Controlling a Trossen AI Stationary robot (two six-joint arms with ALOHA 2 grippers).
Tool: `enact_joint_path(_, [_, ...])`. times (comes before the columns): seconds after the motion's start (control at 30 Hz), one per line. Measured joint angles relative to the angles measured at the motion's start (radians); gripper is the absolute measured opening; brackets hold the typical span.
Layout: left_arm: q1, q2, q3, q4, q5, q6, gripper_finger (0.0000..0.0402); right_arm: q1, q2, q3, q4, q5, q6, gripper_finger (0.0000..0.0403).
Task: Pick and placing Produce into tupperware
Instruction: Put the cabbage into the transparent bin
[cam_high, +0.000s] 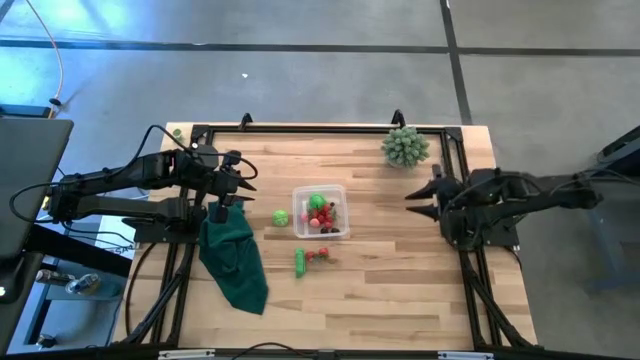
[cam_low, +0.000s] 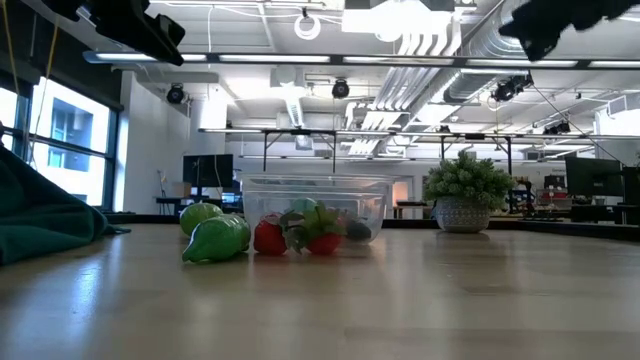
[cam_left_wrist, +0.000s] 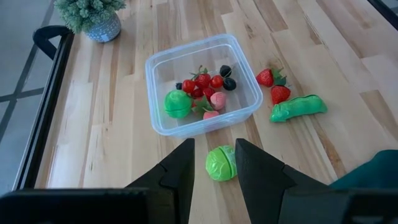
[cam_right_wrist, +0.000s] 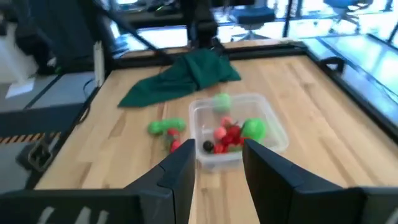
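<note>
The clear tupperware (cam_high: 320, 212) stands mid-table and holds several toy pieces: a green ball (cam_left_wrist: 178, 103), red berries (cam_left_wrist: 202, 81), pink and dark ones. Outside it on the wood lie a green cabbage-like ball (cam_left_wrist: 221, 163), a green pod (cam_left_wrist: 298, 107) and two strawberries (cam_left_wrist: 272, 85). My left gripper (cam_left_wrist: 214, 155) is open and hovers to the container's left, raised off the table, with the loose green ball showing in the gap between its fingers. My right gripper (cam_right_wrist: 217, 165) is open too, raised to the container's right (cam_high: 415, 198).
A dark green cloth (cam_high: 232, 258) lies crumpled at the table's left, below the left arm. A pale green spiky plant in a pot (cam_high: 405, 147) stands at the far right corner. A black frame (cam_high: 300, 128) runs along the table's edges. Bare wood stretches along the near side.
</note>
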Motion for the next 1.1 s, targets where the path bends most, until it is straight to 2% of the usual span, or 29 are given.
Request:
enact_joint_path(0.13, [0.000,0.000,0.000,0.000,0.000,0.000,0.0106,0.000,-0.063,-0.125,0.034,-0.037,-0.035,0.0123])
enact_joint_path(0.27, [0.000,0.000,0.000,0.000,0.000,0.000,0.0106,0.000,-0.103,-0.180,0.038,-0.018,-0.073,0.0123])
enact_joint_path(0.7, [0.000,0.000,0.000,0.000,0.000,0.000,0.0106,-0.003,-0.128,-0.182,0.009,0.166,-0.088,0.0123])
enact_joint_path(1.1, [0.000,0.000,0.000,0.000,0.000,0.000,0.0106,-0.003,-0.127,-0.182,-0.001,0.180,-0.080,0.0123])
